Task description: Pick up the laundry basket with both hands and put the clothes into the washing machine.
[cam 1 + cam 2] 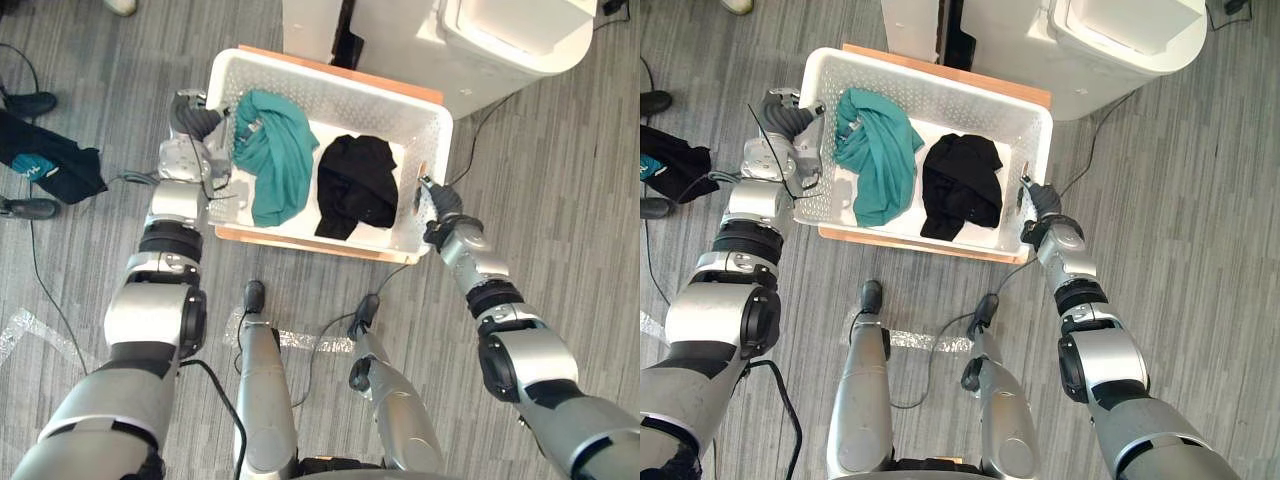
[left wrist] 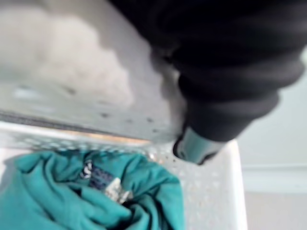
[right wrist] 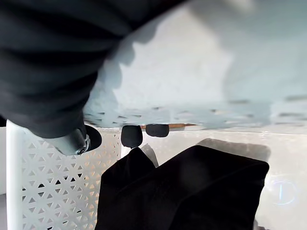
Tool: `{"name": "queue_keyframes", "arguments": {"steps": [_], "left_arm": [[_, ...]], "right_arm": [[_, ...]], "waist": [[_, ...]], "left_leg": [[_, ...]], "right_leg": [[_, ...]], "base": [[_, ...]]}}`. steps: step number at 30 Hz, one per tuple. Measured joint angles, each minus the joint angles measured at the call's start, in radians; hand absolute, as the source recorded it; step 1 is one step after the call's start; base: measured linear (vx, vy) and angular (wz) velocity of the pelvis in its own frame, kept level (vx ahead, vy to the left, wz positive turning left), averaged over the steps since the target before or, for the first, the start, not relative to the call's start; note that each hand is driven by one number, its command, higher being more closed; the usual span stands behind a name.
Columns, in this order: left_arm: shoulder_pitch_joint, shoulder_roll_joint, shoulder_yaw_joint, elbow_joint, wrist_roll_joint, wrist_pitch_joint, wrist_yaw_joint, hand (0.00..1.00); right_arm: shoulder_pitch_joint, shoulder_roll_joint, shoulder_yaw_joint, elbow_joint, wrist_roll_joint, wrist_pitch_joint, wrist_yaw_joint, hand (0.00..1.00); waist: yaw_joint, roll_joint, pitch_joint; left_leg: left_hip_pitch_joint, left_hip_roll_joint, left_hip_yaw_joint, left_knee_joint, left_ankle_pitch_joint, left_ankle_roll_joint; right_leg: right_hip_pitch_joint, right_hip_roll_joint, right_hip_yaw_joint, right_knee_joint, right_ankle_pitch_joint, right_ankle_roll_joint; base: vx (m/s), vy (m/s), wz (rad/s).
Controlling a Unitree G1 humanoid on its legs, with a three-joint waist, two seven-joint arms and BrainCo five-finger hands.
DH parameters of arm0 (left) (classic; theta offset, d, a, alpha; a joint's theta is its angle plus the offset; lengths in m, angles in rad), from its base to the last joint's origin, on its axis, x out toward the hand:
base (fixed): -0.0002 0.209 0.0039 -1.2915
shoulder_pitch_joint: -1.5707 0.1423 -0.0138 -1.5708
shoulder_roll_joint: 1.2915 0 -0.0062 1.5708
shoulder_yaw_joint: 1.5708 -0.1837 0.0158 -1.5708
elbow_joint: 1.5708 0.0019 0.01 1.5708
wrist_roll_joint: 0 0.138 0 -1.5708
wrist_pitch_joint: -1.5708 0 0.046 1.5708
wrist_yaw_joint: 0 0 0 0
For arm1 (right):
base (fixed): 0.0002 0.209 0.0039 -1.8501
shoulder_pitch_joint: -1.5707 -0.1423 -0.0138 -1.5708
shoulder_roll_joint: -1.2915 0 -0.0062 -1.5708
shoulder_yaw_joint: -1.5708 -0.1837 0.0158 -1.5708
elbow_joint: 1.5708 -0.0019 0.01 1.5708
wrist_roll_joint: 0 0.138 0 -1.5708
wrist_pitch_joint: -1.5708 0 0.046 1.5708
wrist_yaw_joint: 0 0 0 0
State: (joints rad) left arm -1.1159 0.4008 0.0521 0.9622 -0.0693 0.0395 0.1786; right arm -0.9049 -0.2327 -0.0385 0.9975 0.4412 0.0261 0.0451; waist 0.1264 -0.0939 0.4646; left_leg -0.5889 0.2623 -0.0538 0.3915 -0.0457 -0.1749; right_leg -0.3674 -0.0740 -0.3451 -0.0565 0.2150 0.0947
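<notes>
A white perforated laundry basket [image 1: 330,85] sits on a wooden board [image 1: 300,243] in front of me. Inside lie a teal garment [image 1: 272,155] on the left and a black garment [image 1: 357,185] on the right. My left hand [image 1: 195,118] is at the basket's left rim, with a finger [image 2: 194,146] hooked over the rim above the teal garment [image 2: 72,191]. My right hand [image 1: 438,200] grips the right end. Its dark fingertips [image 3: 132,135] poke through the wall next to the black garment [image 3: 192,191]. The white washing machine [image 1: 500,40] stands beyond the basket, at the far right.
A dark garment [image 1: 50,165] hangs above the floor to the left, between a person's two dark shoes [image 1: 30,103]. A white cabinet [image 1: 310,25] stands just behind the basket, beside the washing machine. Grey plank floor lies open to the right.
</notes>
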Motion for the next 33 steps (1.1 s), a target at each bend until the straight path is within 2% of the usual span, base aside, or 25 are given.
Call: {"name": "queue_keyframes", "arguments": {"steps": [6, 10, 15, 18, 24, 26, 30, 33], "left_arm": [[0.062, -0.009, -0.022, -0.009, -0.037, -0.005, 0.0, 1.0], [0.248, -0.017, -0.093, -0.167, -0.1, -0.01, -0.001, 1.0], [0.419, -0.013, -0.135, -0.314, -0.177, -0.042, -0.004, 1.0], [0.548, -0.018, -0.137, -0.433, -0.208, -0.057, -0.011, 1.0], [0.805, -0.06, -0.134, -0.569, -0.237, -0.07, -0.071, 1.0], [0.847, -0.062, -0.13, -0.596, -0.237, -0.072, -0.09, 1.0], [0.891, -0.083, -0.128, -0.609, -0.236, -0.073, -0.114, 1.0], [0.934, -0.137, -0.131, -0.61, -0.236, -0.073, -0.115, 1.0]], "right_arm": [[0.05, -0.022, 0.045, -0.032, 0.022, 0.043, -0.008, 1.0], [0.201, -0.093, 0.082, -0.183, 0.051, 0.051, -0.008, 1.0], [0.338, -0.115, 0.085, -0.307, 0.061, 0.051, -0.002, 1.0], [0.446, -0.123, 0.079, -0.41, 0.061, 0.05, 0.006, 1.0], [0.686, -0.126, 0.047, -0.536, 0.06, 0.052, 0.066, 1.0], [0.713, -0.131, 0.044, -0.553, 0.06, 0.052, 0.074, 1.0], [0.744, -0.15, 0.039, -0.554, 0.06, 0.052, 0.096, 1.0], [0.777, -0.186, 0.039, -0.553, 0.059, 0.057, 0.102, 1.0]], "waist": [[-0.005, 0.007, 0.001], [-0.01, 0.061, -0.003], [-0.035, 0.07, -0.014], [-0.048, 0.081, -0.062], [-0.067, 0.115, -0.224], [-0.086, 0.121, -0.246], [-0.088, 0.132, -0.273], [-0.092, 0.15, -0.283]], "left_leg": [[0.086, -0.011, 0.029, -0.05, 0.016, -0.001], [0.17, -0.036, 0.034, -0.088, 0.022, 0.004], [0.286, -0.052, 0.041, -0.131, 0.023, 0.008], [0.336, -0.061, 0.059, -0.171, 0.024, 0.01], [0.486, -0.048, 0.112, -0.255, 0.023, 0.011], [0.521, -0.033, 0.113, -0.256, 0.017, 0.012], [0.529, 0.009, 0.104, -0.198, -0.015, 0.011], [0.463, 0.018, 0.092, -0.045, -0.02, 0.054]], "right_leg": [[0.049, -0.013, 0.014, 0.0, -0.007, 0.002], [0.11, -0.032, 0.016, 0.015, -0.029, 0.012], [0.174, -0.059, 0.016, 0.092, -0.092, 0.019], [0.199, -0.071, 0.022, 0.096, -0.105, 0.026], [0.289, -0.059, 0.053, 0.078, -0.135, 0.034], [0.338, -0.041, 0.05, 0.051, -0.135, 0.034], [0.391, 0.006, 0.047, 0.017, -0.136, 0.014], [0.416, 0.015, 0.023, 0.035, -0.169, -0.018]], "base": [[0.05, 0.001, -0.02], [0.07, 0.014, 0.1], [0.04, 0.019, 0.11], [0.04, 0.032, -0.01], [0.11, 0.004, -0.16], [0.06, -0.035, -0.03], [0.01, -0.063, 0.0], [-0.04, -0.048, 0.29]]}}
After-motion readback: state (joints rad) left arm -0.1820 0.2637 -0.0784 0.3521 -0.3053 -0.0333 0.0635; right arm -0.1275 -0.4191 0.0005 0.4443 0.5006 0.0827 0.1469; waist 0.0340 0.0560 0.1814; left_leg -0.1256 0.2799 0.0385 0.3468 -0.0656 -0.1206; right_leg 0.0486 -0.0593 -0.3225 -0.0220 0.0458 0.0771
